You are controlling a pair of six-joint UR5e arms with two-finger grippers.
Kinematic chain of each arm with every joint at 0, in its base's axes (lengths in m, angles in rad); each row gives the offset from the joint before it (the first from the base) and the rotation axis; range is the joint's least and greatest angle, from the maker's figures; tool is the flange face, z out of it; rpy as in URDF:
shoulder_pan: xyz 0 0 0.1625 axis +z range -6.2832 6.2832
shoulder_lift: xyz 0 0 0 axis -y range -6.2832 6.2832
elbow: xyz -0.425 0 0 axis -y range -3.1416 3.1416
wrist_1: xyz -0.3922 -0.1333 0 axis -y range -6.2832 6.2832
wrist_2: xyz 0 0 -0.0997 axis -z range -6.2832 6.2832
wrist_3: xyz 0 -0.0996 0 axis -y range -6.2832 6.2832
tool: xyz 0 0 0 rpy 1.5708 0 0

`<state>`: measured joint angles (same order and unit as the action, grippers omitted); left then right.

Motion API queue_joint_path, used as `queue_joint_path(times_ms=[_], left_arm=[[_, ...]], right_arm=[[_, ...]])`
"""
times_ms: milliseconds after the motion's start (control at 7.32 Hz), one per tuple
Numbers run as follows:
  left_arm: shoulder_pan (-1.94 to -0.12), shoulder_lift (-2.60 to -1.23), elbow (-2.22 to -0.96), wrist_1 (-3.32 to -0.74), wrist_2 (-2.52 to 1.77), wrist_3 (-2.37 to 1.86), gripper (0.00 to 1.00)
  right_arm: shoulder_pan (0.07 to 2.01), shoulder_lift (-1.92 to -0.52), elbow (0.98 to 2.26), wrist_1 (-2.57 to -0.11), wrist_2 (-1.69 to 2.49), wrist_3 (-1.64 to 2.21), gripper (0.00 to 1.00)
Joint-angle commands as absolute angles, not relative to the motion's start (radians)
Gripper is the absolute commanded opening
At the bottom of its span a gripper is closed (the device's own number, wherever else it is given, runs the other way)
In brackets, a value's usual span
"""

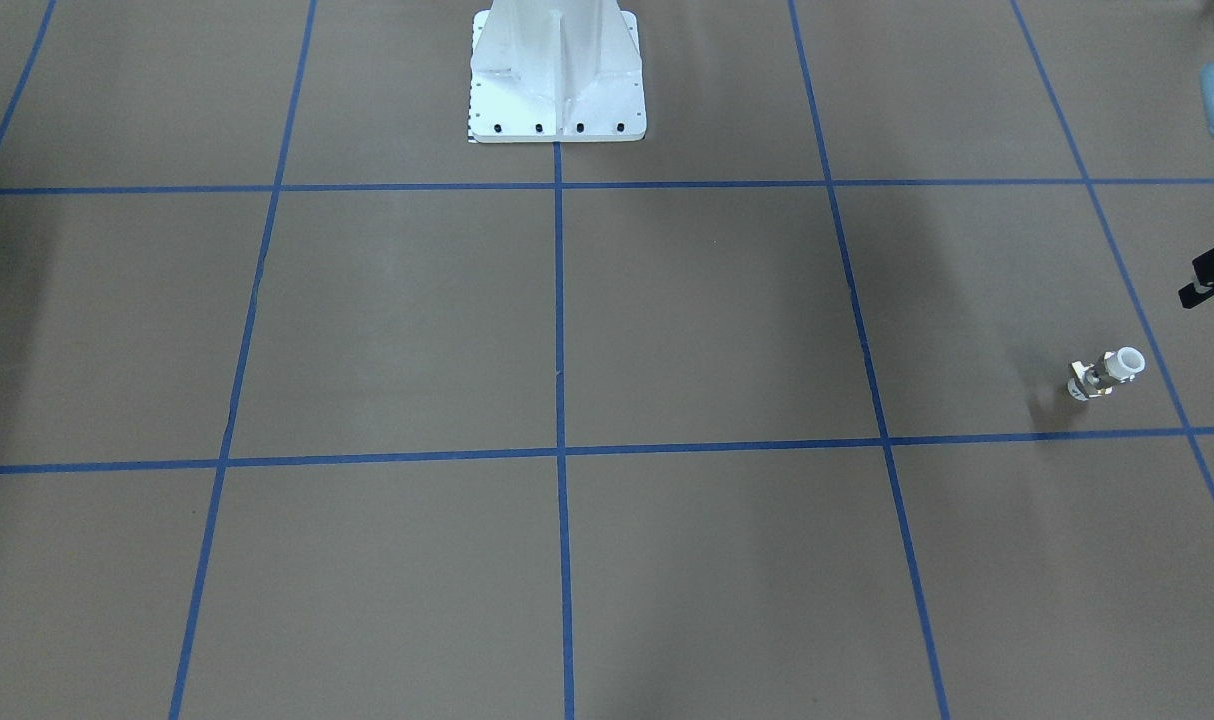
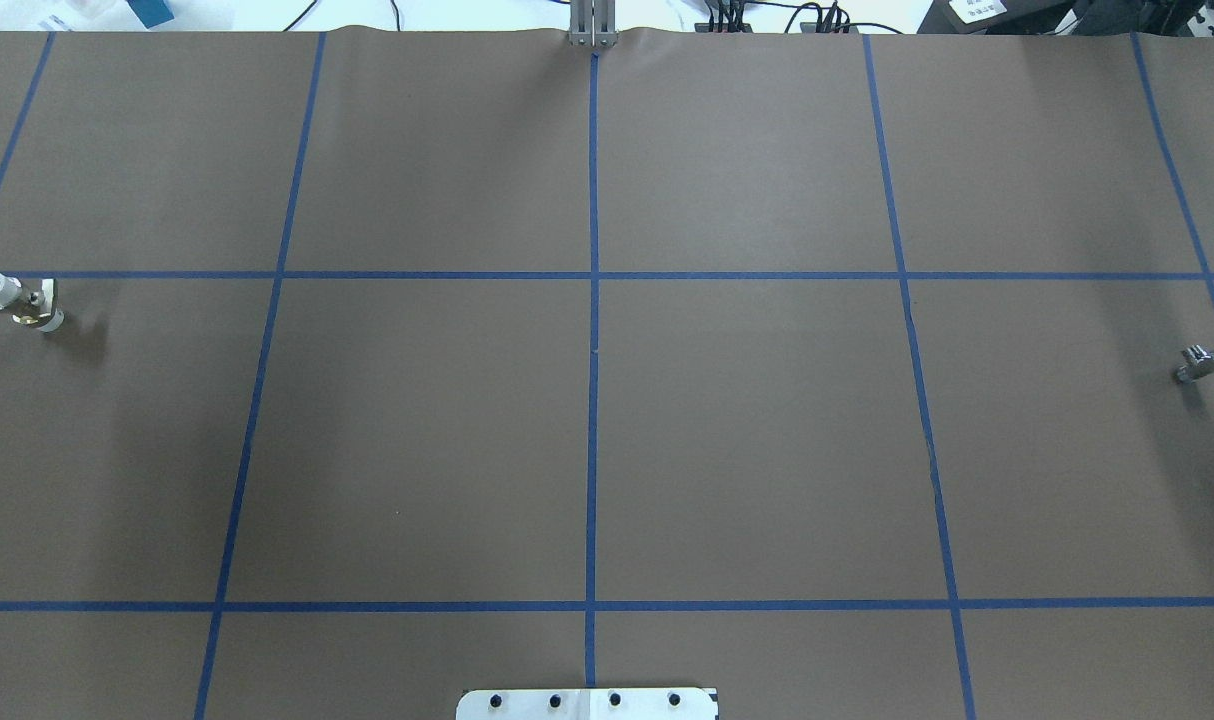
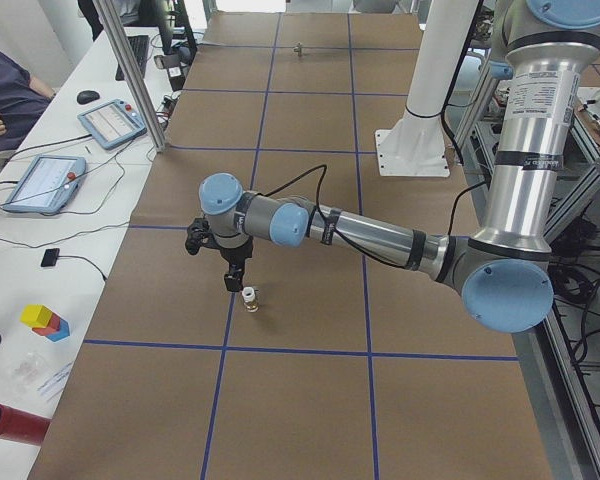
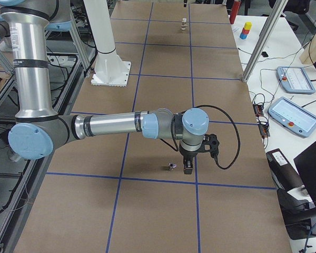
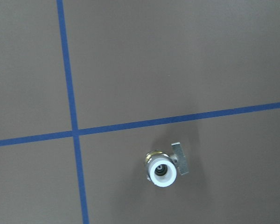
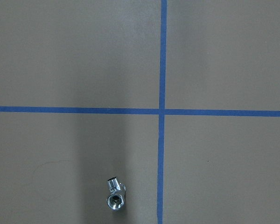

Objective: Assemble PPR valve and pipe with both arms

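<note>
Sitting well apart are PPR valve (image 2: pixel 17 303) and pipe (image 2: pixel 1204 362).

Robotics lab: robot arms (image 3: pixel 370 235), tape-gridded table (image 2: pixel 747 420), teach pendants (image 4: pixel 297 79) alongside.

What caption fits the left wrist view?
Top-down on the valve, white collar up, standing on the brown table near a crossing of blue tape lines.
</note>
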<state>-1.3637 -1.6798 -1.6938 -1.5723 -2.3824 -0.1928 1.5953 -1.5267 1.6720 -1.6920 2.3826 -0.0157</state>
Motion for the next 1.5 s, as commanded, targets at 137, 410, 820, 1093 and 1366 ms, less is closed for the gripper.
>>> queue_joint_path(times_ms=[137,410,820,1093,1366], left_arm=[[-1.283,-1.698,-1.646,-1.650,-2.321,-0.316,1.00],[-1.264,-1.715,-1.489,-1.863,-2.319,-0.388,1.00],[-1.223,-1.720,-1.457,-1.901,-2.312,-0.403,1.00],[-1.198,-1.718,-1.451,-1.908,-2.306,-0.403,1.00],[-1.198,-1.718,-1.441,-1.908,-2.303,-0.403,1.00]], right_arm=[[1.595,-1.532,1.672,-1.692,2.384,-0.015,1.00],[1.595,-1.531,1.671,-1.693,2.384,-0.014,1.00],[1.595,-1.528,1.663,-1.692,2.384,-0.012,1.00],[1.595,-1.528,1.664,-1.693,2.384,-0.012,1.00],[1.595,-1.528,1.664,-1.693,2.384,-0.012,1.00]])
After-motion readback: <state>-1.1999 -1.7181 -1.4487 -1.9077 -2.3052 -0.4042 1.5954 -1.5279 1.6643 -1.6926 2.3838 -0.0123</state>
